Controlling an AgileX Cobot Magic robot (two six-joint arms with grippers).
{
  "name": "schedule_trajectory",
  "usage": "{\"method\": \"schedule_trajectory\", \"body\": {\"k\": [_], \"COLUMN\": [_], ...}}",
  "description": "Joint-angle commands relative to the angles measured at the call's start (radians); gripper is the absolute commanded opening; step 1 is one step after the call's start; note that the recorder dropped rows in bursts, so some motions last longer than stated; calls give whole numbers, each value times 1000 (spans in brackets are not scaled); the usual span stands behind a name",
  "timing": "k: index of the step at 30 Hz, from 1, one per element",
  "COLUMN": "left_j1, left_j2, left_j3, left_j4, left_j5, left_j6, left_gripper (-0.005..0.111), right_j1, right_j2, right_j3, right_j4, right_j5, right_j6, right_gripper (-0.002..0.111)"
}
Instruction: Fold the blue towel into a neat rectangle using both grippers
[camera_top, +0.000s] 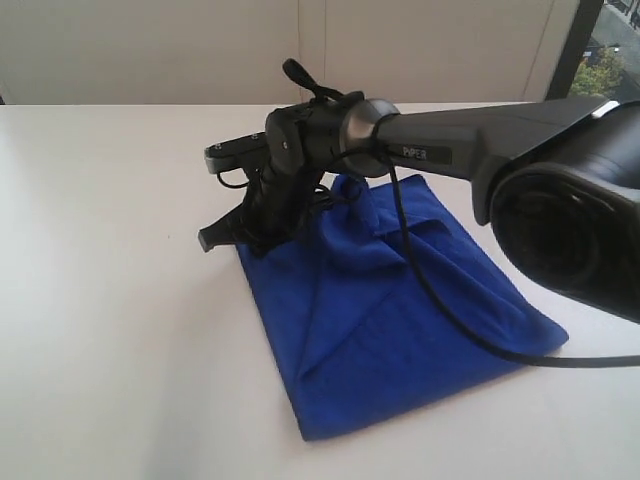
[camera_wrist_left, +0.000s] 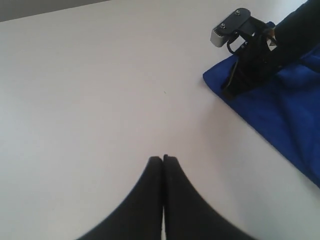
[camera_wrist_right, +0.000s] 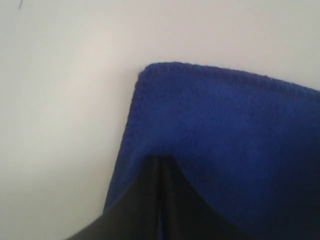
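Note:
The blue towel (camera_top: 400, 320) lies folded into a rough square on the white table (camera_top: 110, 300), with creases and a bunched ridge near its far side. My right gripper (camera_top: 212, 239) reaches across to the towel's far-left corner, its jaws shut. In the right wrist view the right gripper (camera_wrist_right: 160, 160) sits over the towel (camera_wrist_right: 230, 115) close to that corner, and no cloth shows between the fingers. My left gripper (camera_wrist_left: 163, 158) is shut and empty over bare table, well apart from the towel (camera_wrist_left: 285, 110). The left wrist view also shows the right gripper (camera_wrist_left: 228, 92) at the towel's corner.
The right arm's black cable (camera_top: 440, 300) hangs across the towel and trails off to the right. The arm's bulky housing (camera_top: 570, 210) fills the right side of the exterior view. A pale wall (camera_top: 150, 50) runs behind the table.

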Motion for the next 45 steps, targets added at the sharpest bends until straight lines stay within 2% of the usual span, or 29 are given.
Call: {"method": "schedule_trajectory", "body": {"k": [1, 15, 24, 29, 36, 40, 45], "left_j1": [-1, -1, -1, -1, -1, -1, -1], "left_j2": [-6, -6, -6, -6, -6, -6, -6], "left_j3": [5, 5, 5, 5, 5, 5, 5], "left_j4": [-9, -9, -9, -9, -9, -9, -9], "left_j5": [7, 7, 7, 7, 7, 7, 7], "left_j6": [1, 1, 1, 1, 1, 1, 1], "left_gripper": [0, 0, 0, 0, 0, 0, 0], "right_j1": [-27, -73, -73, -73, -103, -180, -284], "right_j2": [31, 99, 85, -9, -201, -268, -332], "right_j3": [2, -6, -13, -29, -29, -1, 112], "right_j4": [-26, -20, -18, -9, -49, -50, -50], "right_j5": [-85, -236, -239, -231, -43, 97, 106], "right_j6": [35, 129, 130, 130, 92, -7, -57], "right_gripper": [0, 0, 0, 0, 0, 0, 0]}}
